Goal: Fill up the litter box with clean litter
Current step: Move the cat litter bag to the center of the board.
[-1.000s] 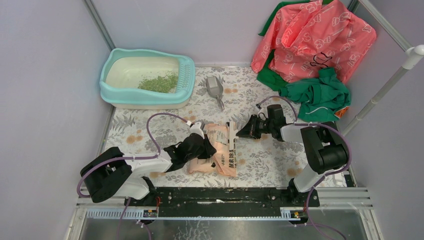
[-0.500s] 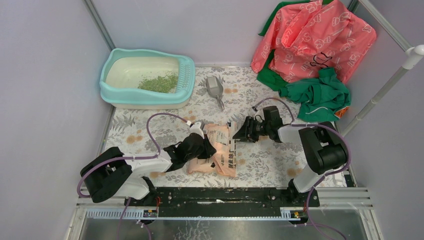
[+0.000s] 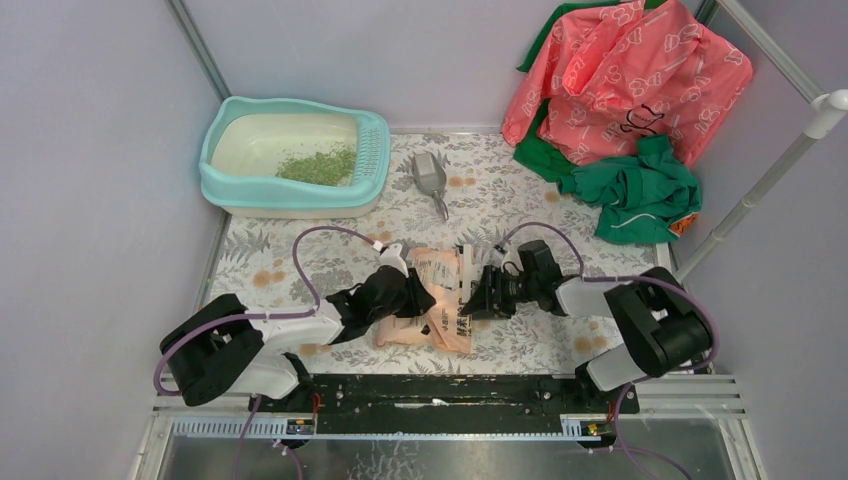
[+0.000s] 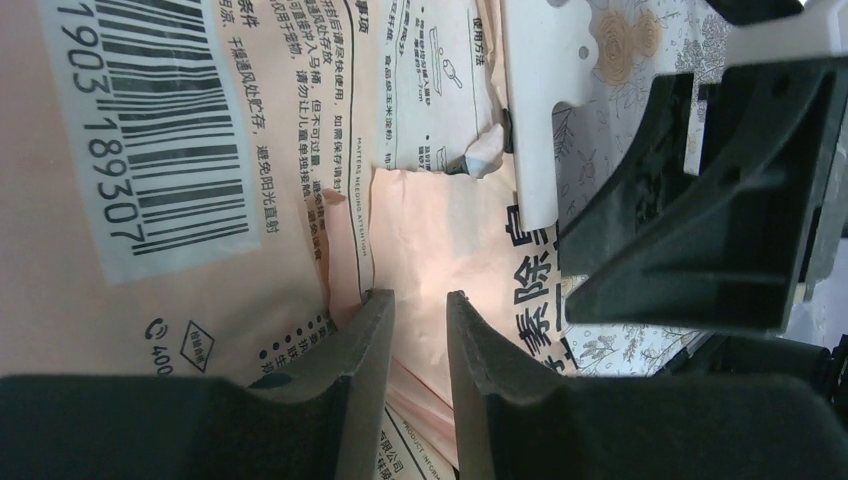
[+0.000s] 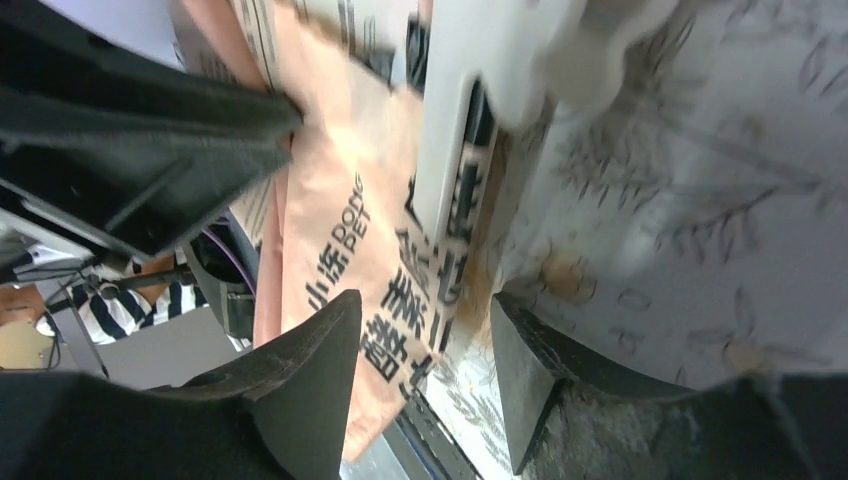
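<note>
The turquoise litter box [image 3: 232, 190] with its cream inner pan stands at the far left. A small heap of green clean litter [image 3: 318, 166] lies in it. The pink-orange printed bag [image 3: 447, 322] lies flat between the arms, also in the left wrist view [image 4: 420, 220] and the right wrist view [image 5: 340, 200]. My left gripper [image 3: 422, 303] [image 4: 420, 300] rests on the bag with its jaws nearly closed. My right gripper [image 3: 478, 298] [image 5: 425, 310] is open, its jaws straddling the bag's right edge by the white strip [image 5: 450, 120].
A grey scoop [image 3: 430, 180] lies on the floral mat right of the litter box. A heap of pink and green cloth [image 3: 625, 100] fills the far right corner. Walls stand close on the left and back, and a white pole [image 3: 770, 175] leans at the right.
My right gripper has moved nearer, from beside the bag's top right corner to its right edge. The left gripper and the bag have stayed put.
</note>
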Controlling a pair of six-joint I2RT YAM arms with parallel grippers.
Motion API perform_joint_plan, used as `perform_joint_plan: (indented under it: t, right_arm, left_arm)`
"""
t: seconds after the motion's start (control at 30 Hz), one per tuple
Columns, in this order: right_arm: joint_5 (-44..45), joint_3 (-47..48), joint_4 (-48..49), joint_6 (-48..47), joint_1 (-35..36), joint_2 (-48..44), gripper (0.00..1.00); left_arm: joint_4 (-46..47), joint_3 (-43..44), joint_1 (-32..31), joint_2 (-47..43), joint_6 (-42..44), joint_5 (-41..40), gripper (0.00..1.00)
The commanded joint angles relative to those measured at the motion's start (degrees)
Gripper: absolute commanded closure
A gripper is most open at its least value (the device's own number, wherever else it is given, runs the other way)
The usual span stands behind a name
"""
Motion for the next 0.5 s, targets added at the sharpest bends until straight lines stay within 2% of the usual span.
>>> perform_joint_plan:
  t: [0.0,0.13,0.3,0.37,0.47]
  right_arm:
    - [2.5,-3.9,1.2,0.4,2.7,-6.2,0.42]
    - [5.8,-6.1,3.8,3.2,7.2,-7.7,0.41]
    - [8.8,-6.0,11.3,8.1,12.0,-2.0,0.45]
    - [9.5,-6.1,14.2,10.0,12.7,-0.5,0.57]
    - [10.5,-5.9,15.5,11.8,13.5,-1.3,0.91]
  left_arm:
    - [-6.9,-3.0,0.9,0.8,1.6,-2.3,0.63]
    - [-5.7,-2.9,0.9,1.5,1.0,-1.5,0.56]
    - [-5.4,-2.5,0.9,1.7,0.7,-0.9,0.54]
    - [-5.9,-2.5,0.9,0.9,0.7,-0.9,0.52]
    - [-8.4,-2.7,0.9,-2.0,0.8,-1.6,0.47]
